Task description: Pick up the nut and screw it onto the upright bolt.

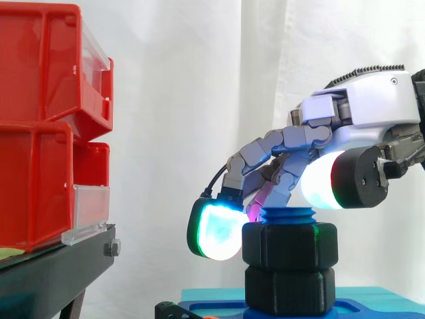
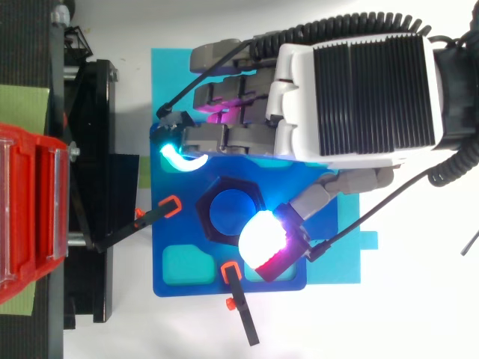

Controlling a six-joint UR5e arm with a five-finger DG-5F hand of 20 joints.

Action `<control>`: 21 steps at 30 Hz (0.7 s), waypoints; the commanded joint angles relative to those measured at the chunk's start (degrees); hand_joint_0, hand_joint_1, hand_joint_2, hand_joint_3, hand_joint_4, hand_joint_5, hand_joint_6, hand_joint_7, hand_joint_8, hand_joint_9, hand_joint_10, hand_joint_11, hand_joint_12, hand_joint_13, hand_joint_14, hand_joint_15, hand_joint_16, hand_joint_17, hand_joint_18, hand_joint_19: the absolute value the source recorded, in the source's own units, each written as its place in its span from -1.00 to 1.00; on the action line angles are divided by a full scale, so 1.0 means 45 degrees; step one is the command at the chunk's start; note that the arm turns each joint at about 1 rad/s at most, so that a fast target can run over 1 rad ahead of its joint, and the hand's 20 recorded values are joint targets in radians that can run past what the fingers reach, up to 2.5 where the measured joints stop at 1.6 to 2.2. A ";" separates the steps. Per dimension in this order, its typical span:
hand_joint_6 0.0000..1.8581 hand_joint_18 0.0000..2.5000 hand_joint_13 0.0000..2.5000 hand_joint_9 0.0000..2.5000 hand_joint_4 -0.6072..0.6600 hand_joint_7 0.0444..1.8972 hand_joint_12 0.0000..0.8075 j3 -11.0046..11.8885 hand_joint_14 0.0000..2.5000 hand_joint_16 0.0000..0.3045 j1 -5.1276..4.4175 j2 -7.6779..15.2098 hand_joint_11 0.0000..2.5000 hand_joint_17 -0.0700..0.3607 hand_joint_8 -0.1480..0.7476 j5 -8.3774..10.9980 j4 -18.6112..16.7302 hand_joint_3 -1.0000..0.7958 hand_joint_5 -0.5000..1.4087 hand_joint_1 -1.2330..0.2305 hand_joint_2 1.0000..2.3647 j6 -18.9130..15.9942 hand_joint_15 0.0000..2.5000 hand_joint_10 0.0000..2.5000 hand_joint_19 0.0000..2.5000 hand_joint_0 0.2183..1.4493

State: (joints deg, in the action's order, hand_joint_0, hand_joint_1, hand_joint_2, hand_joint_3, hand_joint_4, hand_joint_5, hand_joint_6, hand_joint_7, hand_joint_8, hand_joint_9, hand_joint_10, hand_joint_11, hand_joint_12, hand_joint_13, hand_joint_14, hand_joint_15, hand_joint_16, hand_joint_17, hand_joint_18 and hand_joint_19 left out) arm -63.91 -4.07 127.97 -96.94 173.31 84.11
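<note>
The black nut (image 1: 290,246) sits on the upright blue bolt (image 1: 289,214), part of the way down. A few turns of thread stand bare above it. Seen from the top, the nut (image 2: 224,184) rings the bolt's round end (image 2: 230,213). Under the nut a second black hex block (image 1: 290,289) is on the same bolt, and the two look to be touching. The block stands on a dark blue plate (image 2: 179,232).

The hand (image 1: 372,113) comes in from the right and arches over the bolt, with its palm higher than the nut and off to the right. From above, its white back (image 2: 359,97) covers the far edge of the plate. I cannot tell whether it grips the nut.

Two orange-tipped clamps (image 2: 171,207) (image 2: 232,273) bear on the plate's edges. The plate lies on a light blue mat (image 2: 337,224) on the white tabletop (image 2: 374,321). Well apart to the left, red bins (image 1: 40,126) are stacked on a black stand (image 1: 53,272). A white curtain (image 1: 179,100) hangs behind.
</note>
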 commanded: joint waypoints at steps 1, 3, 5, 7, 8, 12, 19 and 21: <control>-0.46 -0.71 -0.44 -0.31 0.22 -0.28 -0.49 0.0022 -1.00 -0.85 0.0006 0.0000 -1.00 -0.43 -0.21 0.0000 0.0061 -0.44 -0.59 0.32 -1.00 0.0019 -1.00 -1.00 -1.00 -0.58; -0.46 -0.70 -0.43 -0.31 0.21 -0.28 -0.48 0.0237 -1.00 -0.85 0.0006 -0.0020 -1.00 -0.43 -0.20 -0.0098 0.0139 -0.44 -0.59 0.32 -1.00 0.0098 -1.00 -1.00 -1.00 -0.58; -0.46 -0.70 -0.43 -0.31 0.21 -0.27 -0.48 0.0334 -1.00 -0.85 0.0006 -0.0020 -1.00 -0.43 -0.19 -0.0176 0.0217 -0.44 -0.59 0.32 -1.00 0.0117 -1.00 -1.00 -1.00 -0.58; -0.46 -0.70 -0.43 -0.31 0.21 -0.27 -0.48 0.0510 -1.00 -0.85 0.0006 -0.0020 -1.00 -0.43 -0.20 -0.0313 0.0432 -0.44 -0.59 0.32 -1.00 0.0176 -1.00 -1.00 -1.00 -0.58; -0.46 -0.70 -0.43 -0.31 0.21 -0.27 -0.48 0.0569 -1.00 -0.85 0.0006 -0.0059 -1.00 -0.43 -0.19 -0.0352 0.0549 -0.44 -0.59 0.32 -1.00 0.0215 -1.00 -1.00 -1.00 -0.58; -0.46 -0.69 -0.42 -0.31 0.22 -0.26 -0.48 0.0627 -1.00 -0.84 -0.0014 -0.0391 -1.00 -0.43 -0.19 -0.0391 0.1174 -0.44 -0.59 0.32 -1.00 0.0859 -1.00 -1.00 -1.00 -0.58; -0.46 -0.68 -0.41 -0.30 0.23 -0.24 -0.48 0.0627 -1.00 -0.84 -0.0092 -0.0879 -1.00 -0.42 -0.18 0.0078 0.1877 -0.44 -0.59 0.32 -1.00 0.1426 -1.00 -1.00 -1.00 -0.59; -0.46 -0.68 -0.41 -0.29 0.23 -0.24 -0.48 0.0627 -1.00 -0.84 -0.0111 -0.1035 -1.00 -0.42 -0.18 0.0312 0.2170 -0.44 -0.59 0.32 -1.00 0.1484 -1.00 -1.00 -1.00 -0.59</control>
State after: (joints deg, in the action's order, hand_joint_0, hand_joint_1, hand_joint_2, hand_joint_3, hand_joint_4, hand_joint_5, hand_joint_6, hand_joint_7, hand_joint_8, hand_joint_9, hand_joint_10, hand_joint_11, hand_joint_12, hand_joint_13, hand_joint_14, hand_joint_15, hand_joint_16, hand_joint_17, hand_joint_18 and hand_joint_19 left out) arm -61.08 -4.47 124.16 -96.71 181.49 90.32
